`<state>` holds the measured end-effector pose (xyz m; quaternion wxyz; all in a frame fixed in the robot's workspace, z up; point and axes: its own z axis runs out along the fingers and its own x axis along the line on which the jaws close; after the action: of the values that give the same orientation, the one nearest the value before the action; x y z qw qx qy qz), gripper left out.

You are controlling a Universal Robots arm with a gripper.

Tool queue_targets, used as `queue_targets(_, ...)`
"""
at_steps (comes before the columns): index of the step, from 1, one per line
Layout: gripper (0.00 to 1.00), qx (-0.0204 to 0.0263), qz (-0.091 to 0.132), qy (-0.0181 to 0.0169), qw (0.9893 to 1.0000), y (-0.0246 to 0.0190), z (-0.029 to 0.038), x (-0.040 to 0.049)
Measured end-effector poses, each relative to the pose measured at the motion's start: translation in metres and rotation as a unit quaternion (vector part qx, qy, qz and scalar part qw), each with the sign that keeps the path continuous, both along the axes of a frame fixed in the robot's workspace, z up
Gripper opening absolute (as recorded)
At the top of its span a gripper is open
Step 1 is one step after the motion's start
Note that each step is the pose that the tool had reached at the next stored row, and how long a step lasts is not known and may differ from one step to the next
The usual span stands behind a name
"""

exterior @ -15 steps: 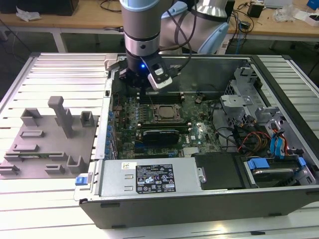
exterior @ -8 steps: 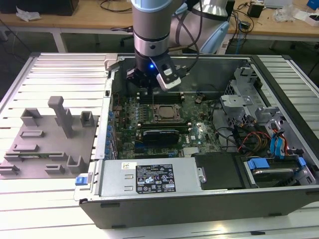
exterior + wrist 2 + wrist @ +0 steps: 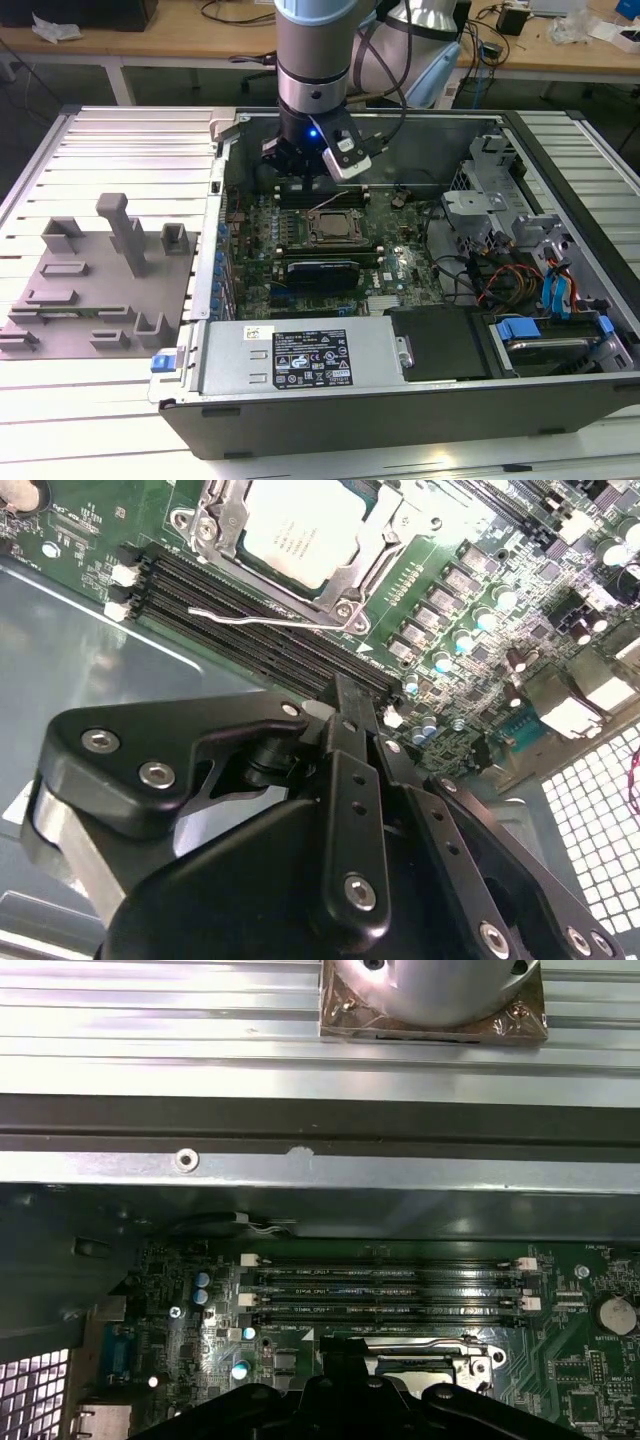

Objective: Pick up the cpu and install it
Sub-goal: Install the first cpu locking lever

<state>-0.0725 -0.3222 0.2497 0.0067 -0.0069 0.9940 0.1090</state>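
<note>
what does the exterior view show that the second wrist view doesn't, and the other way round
Exterior view: the grey fixture blocks beside the case, the power supply and the drive cage. Second wrist view: the cpu seated in the socket frame, the wire lever beside it. Shared: the end effector, socket frame and memory slots.

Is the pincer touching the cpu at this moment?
Apart. In the second wrist view the pincer ends over the black memory slots, while the cpu lies inside its socket frame beyond them, with the slots between.
</note>
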Motion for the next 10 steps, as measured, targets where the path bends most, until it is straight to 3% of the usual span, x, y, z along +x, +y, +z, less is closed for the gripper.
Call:
queue_targets(5, 0.11, 0.0, -0.019, 0.0, 0.9998, 0.0, -0.0023, 0.0012)
queue_targets(10, 0.11, 0.0, -0.051, 0.0, 0.9987, 0.0, -0.0053, 0.0018)
